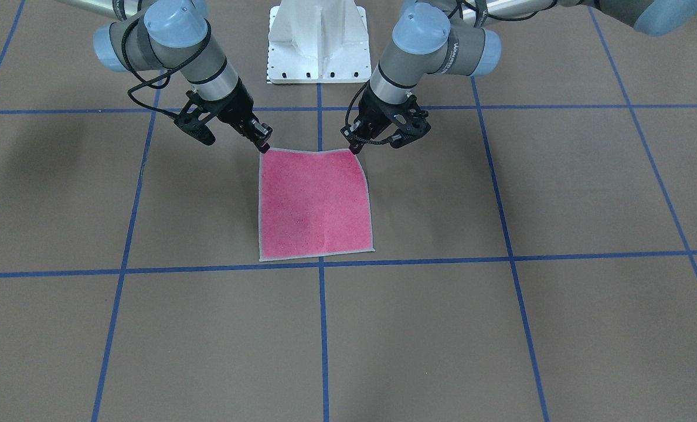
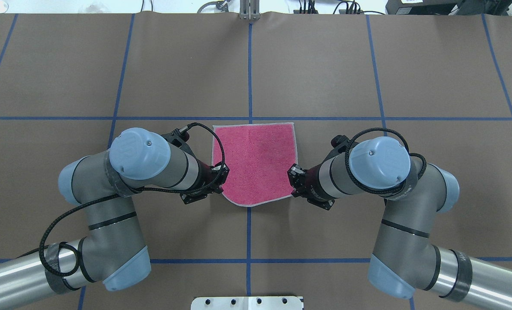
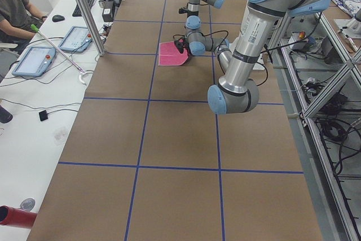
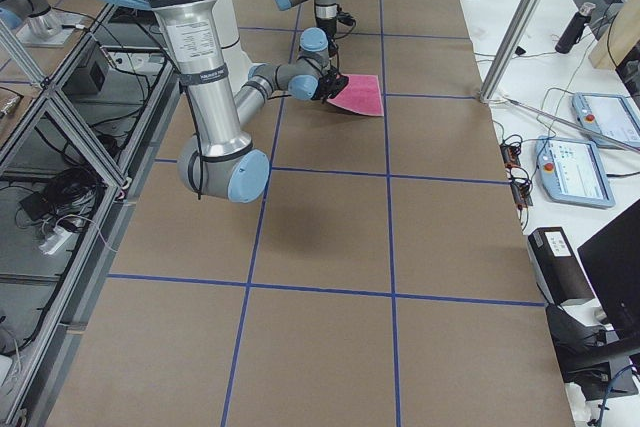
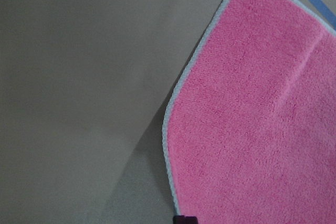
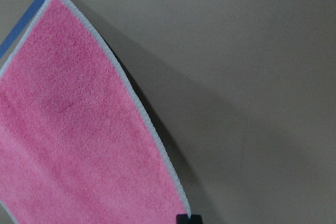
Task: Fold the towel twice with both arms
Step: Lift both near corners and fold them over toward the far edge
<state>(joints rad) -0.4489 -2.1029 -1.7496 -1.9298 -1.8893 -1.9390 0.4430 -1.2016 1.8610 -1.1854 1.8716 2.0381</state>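
- Across the brown surface [image 2: 174, 69], blue tape lines [image 2: 249, 77] are running in a wide grid, and the towel [image 2: 256, 159] is sitting pink face up, straddling the lengthwise centre line.
- Its far edge is lying flat just short of a crosswise tape line. The edge nearer the robot is being held up off the surface — a shadow is showing beneath the pale hem in both wrist views.
- The left hand [image 2: 224, 169] is clenching the towel's near corner on its own side, with the hem running down to a dark fingertip at the bottom of its wrist view.
- The right hand [image 2: 291, 172] is pinching the opposite near corner likewise, so the raised edge is spanning the gap between the two hands.
- Both arms are reaching in from either side of the white pedestal [image 1: 318, 47], with their elbows bending outward.
- Along the operators' side, a white side surface [image 3: 34, 94] is carrying tablets [image 3: 35, 60] and a keyboard [image 3: 86, 1]. A person [image 3: 17, 9] is sitting at it, only partly showing.
- Behind the robot, aluminium framing [image 3: 316, 83] is standing over loose cables [image 3: 333, 139] on the floor.
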